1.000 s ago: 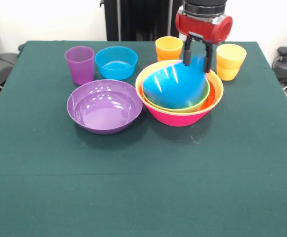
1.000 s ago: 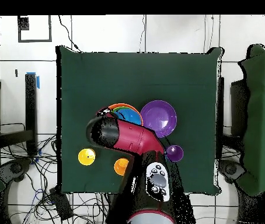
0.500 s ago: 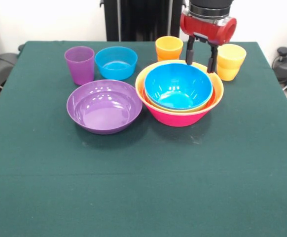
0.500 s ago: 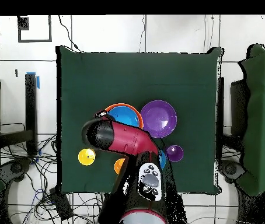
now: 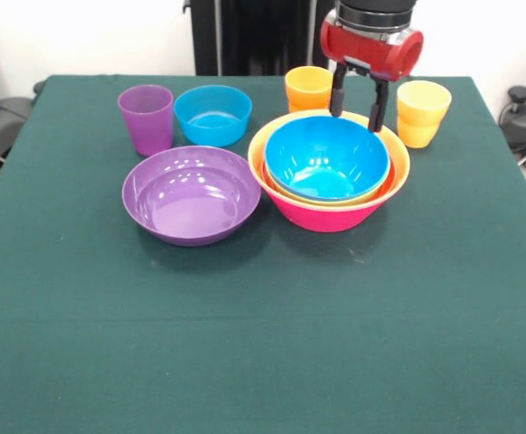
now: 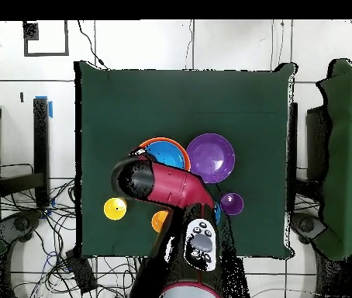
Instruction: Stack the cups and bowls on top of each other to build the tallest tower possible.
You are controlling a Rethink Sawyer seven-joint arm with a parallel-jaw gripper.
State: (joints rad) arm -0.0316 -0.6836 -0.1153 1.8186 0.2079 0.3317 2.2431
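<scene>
Tower (image 5: pixel 328 172) of nested glossy plastic bowls, blue innermost, pink outermost, mid-table beside purple bowl (image 5: pixel 191 193); gripper (image 5: pixel 354 102) empty, jaws apart above far rim; risks clipping rim, shoving stack.

Single red and black arm (image 6: pixel 175 194) comes in from the base and reaches over the table, red forearm link angled across the overhead view, black elbow end on the left, grey button cuff near the base. In the front view the wrist (image 5: pixel 372 41) is a red housing with a black cylinder above, pointing straight down. Gripper (image 5: pixel 355 104) hangs vertical below it, two black fingers (image 5: pixel 336 95) spread apart with a clear gap between them, nothing held between the tips. Fingertips are at about equal height, pointing down. Gripper itself hidden under the arm in the overhead view.
</scene>
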